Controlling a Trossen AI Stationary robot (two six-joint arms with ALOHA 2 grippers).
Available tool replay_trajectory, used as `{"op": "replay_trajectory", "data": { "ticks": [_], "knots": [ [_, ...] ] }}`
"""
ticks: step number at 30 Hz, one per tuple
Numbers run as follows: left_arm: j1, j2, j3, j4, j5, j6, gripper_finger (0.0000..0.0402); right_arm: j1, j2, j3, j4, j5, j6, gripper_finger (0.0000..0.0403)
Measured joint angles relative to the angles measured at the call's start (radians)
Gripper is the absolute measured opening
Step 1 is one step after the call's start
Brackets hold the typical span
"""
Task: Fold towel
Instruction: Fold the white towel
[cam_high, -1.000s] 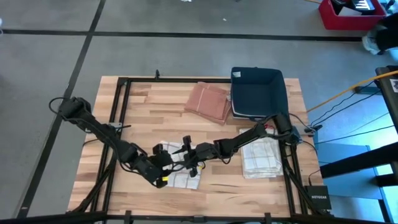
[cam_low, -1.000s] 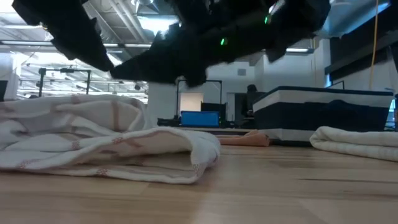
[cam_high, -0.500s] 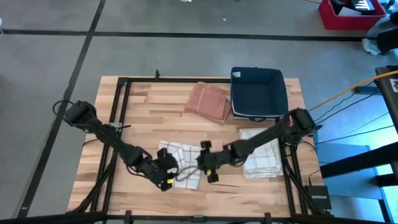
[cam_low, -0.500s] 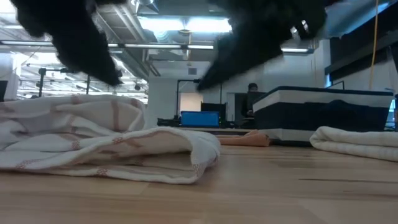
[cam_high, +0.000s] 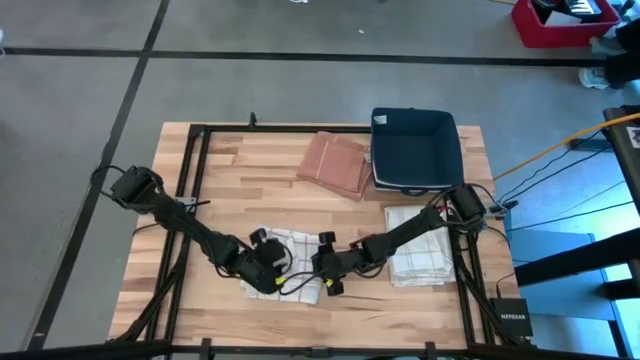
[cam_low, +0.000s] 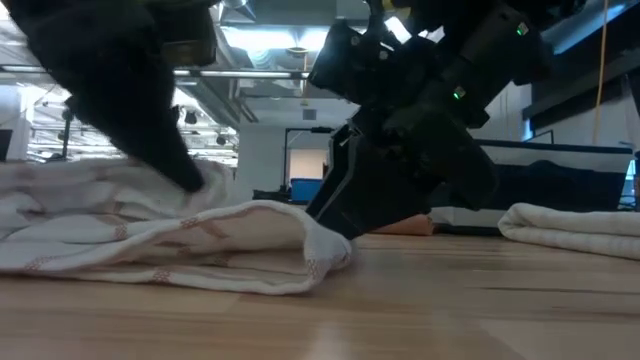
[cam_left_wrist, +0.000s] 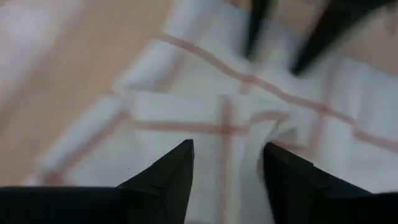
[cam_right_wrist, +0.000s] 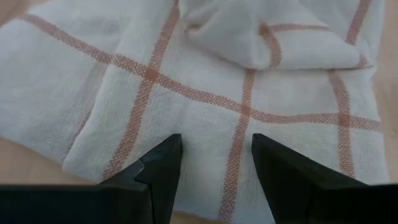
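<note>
The white towel (cam_high: 296, 252) with red check lines lies rumpled on the wooden table, near its front edge; it also shows in the low view as a low heap (cam_low: 150, 235). My left gripper (cam_high: 268, 264) stands open over the towel's left part (cam_left_wrist: 227, 134), fingers slanting down. My right gripper (cam_high: 325, 272) stands open at the towel's right edge (cam_right_wrist: 205, 81), also slanting down. In the low view both fingertips reach down to the cloth. My left gripper comes at the towel's top (cam_low: 200, 185) slanting from above and the left; whether its fingers (cam_left_wrist: 180, 165) touch the cloth, I cannot tell. My right gripper comes slanting from the right at the towel's right edge (cam_low: 325, 235); whether its fingers (cam_right_wrist: 163, 163) touch it, I cannot tell.
A folded white towel (cam_high: 420, 248) lies at the right. A folded reddish cloth (cam_high: 335, 163) lies at the far middle beside a dark blue bin (cam_high: 413, 150). Bare wood shows on the table's left and along its front edge.
Both grippers have come down to the towel. My right gripper has moved toward the table's right and near edge and tipped steeply downward. My left gripper has sunk onto the towel's left part. The towel lies as before.
</note>
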Motion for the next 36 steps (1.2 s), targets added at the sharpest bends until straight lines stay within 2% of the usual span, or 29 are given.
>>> {"op": "replay_trajectory", "data": {
  "ticks": [4, 10, 14, 17, 20, 29, 32, 36],
  "knots": [
    [0.004, -0.033, 0.001, -0.104, -0.078, -0.074, 0.0166, -0.001, 0.005, 0.001, 0.001, -0.024, 0.005, 0.0200],
    [0.002, -0.061, 0.001, -0.400, -0.100, -0.283, 0.0166, -0.001, 0.006, 0.001, 0.004, -0.043, 0.005, 0.0200],
    [-0.011, -0.090, 0.001, -0.586, -0.169, -0.434, 0.0166, -0.001, 0.006, 0.001, 0.004, -0.048, 0.005, 0.0200],
    [-0.014, -0.107, 0.001, -0.722, -0.171, -0.537, 0.0166, -0.001, 0.007, 0.001, 0.004, -0.056, 0.004, 0.0200],
    [-0.032, -0.124, 0.001, -0.789, -0.152, -0.601, 0.0166, -0.001, 0.007, 0.001, 0.003, -0.062, 0.004, 0.0200],
    [-0.127, -0.207, 0.055, -0.762, -0.235, -0.588, 0.0166, -0.001, 0.007, 0.001, 0.003, -0.067, 0.004, 0.0200],
    [-0.154, -0.209, 0.052, -0.598, -0.234, -0.499, 0.0166, -0.001, 0.008, 0.001, 0.003, -0.065, 0.004, 0.0200],
    [-0.193, -0.206, 0.010, -0.269, -0.123, -0.262, 0.0166, -0.001, 0.008, 0.000, 0.002, -0.064, 0.004, 0.0200]
  ]
}}
